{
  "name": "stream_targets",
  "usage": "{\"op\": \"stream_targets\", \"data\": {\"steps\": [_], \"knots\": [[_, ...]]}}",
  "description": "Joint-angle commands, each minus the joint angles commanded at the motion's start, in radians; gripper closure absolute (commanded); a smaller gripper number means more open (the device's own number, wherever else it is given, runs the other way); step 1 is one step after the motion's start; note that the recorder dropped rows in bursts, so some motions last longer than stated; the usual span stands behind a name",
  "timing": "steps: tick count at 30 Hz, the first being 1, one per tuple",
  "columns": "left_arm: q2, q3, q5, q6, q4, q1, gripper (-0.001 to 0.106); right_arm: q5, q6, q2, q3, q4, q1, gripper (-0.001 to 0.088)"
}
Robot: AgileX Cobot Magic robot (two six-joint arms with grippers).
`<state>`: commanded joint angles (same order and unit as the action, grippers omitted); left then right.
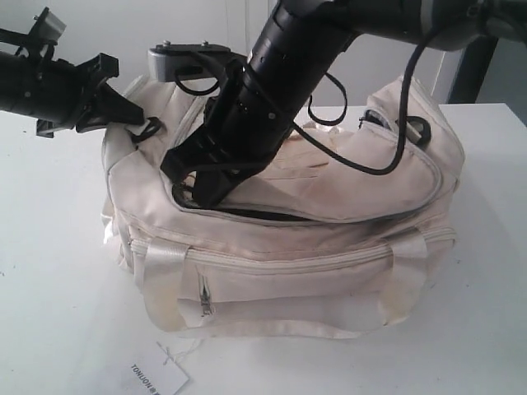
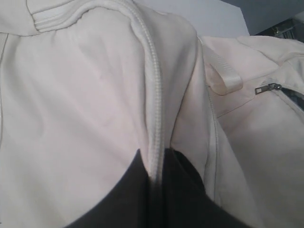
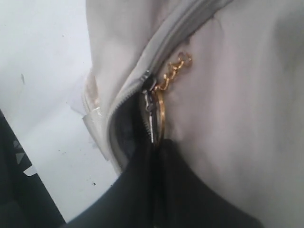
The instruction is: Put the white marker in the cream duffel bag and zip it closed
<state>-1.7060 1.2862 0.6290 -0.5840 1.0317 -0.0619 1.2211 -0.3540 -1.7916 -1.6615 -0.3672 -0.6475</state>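
The cream duffel bag [image 1: 313, 247] lies on the white table. Its top zip shows a dark open gap [image 1: 272, 216] along the front. My right gripper [image 1: 198, 188] reaches across to the left part of that zip. In the right wrist view it [image 3: 156, 142] is shut on the grey zipper pull [image 3: 150, 118], which carries a gold ring [image 3: 162, 114]. My left gripper [image 1: 132, 111] is at the bag's left end. Seen from the left wrist, it [image 2: 156, 173] is shut on a cream zip seam [image 2: 154, 95] of the bag. The white marker is hidden from every view.
A white paper tag [image 1: 156, 377] with printed text lies on the table in front of the bag. The front pocket's zip pull [image 1: 204, 296] hangs near the left handle. A second grey zip pull [image 2: 266, 88] shows on the bag's side. Black cables run over the bag's top.
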Motion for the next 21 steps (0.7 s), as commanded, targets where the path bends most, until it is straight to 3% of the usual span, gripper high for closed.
{"op": "stream_targets", "data": {"steps": [10,21], "knots": [[0.0,0.0,0.0,0.002,-0.115,0.0,0.105,-0.001,0.07,0.026,0.0,0.13,0.0,0.0868],[0.0,0.0,0.0,0.004,-0.12,0.0,0.105,-0.063,0.074,0.003,0.0,0.028,0.0,0.0868]]}}
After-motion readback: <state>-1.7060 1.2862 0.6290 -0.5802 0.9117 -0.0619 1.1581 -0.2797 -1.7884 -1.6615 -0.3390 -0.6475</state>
